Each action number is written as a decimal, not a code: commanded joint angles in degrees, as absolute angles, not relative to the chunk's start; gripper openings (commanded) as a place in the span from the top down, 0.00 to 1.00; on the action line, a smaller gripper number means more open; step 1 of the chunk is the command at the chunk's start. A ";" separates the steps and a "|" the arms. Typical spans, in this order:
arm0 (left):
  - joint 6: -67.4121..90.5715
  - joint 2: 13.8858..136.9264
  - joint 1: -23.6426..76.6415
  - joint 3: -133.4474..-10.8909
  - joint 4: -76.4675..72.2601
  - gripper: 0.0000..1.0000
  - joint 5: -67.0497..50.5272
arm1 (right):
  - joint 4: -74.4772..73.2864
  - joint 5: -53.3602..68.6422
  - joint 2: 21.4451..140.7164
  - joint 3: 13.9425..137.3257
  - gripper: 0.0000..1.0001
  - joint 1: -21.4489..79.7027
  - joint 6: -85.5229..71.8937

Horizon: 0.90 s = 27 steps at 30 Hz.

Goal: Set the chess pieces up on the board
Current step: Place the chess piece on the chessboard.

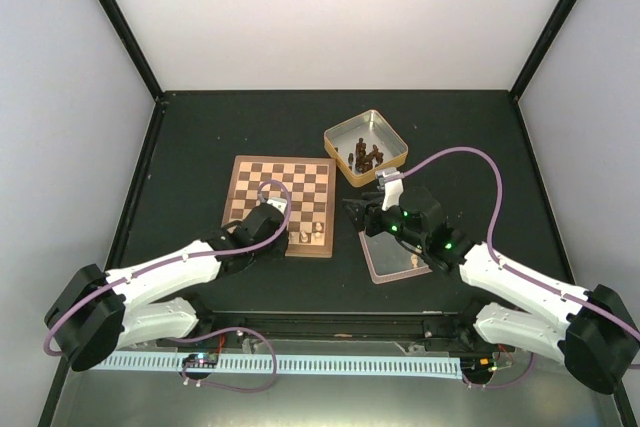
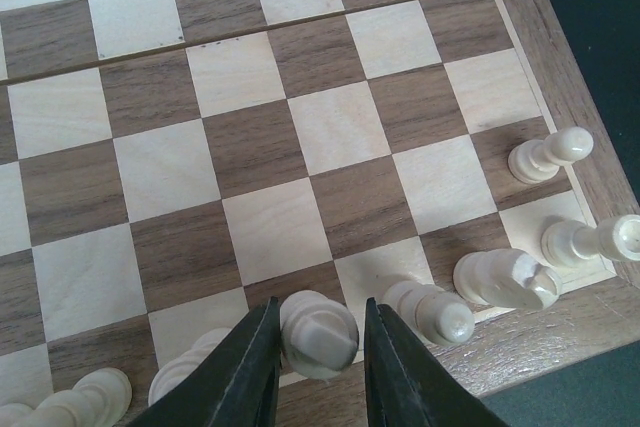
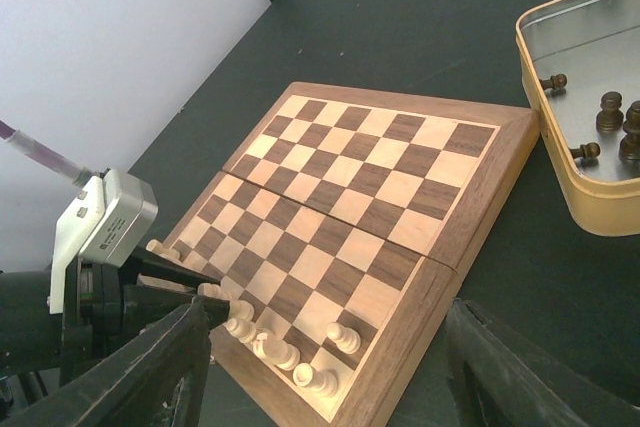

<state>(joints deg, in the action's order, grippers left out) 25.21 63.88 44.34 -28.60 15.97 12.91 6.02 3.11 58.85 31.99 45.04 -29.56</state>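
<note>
Several chess pieces (image 2: 505,279) line the board (image 2: 260,227) at 6 o'clock; left gripper (image 2: 320,312) brackets one, hold unclear; right gripper (image 3: 325,319) wide, empty. Next, you lift straight off.

Matte black tabletop (image 1: 200,137), checked wooden board (image 1: 280,197) lying flat on it with its near edge under the left hand (image 1: 286,231), open square metal tin (image 1: 372,132) just beyond the right hand (image 1: 353,215), flat lid (image 1: 385,257) partly beneath that hand, beside the board

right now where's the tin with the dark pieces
In the top view, right of centre, the tin stands at the board's far right corner, touching it.
</note>
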 commanded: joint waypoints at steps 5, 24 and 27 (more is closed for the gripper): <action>25.04 63.62 44.56 -28.91 14.84 0.78 13.27 | 6.24 2.02 58.31 32.52 0.35 45.22 -29.53; 25.69 58.31 44.47 -33.40 20.55 0.64 15.61 | -4.42 -7.86 56.52 36.30 0.36 45.18 -34.49; 25.80 55.75 44.41 -35.39 21.69 0.61 16.19 | -14.66 -14.47 57.42 40.13 0.39 44.96 -37.17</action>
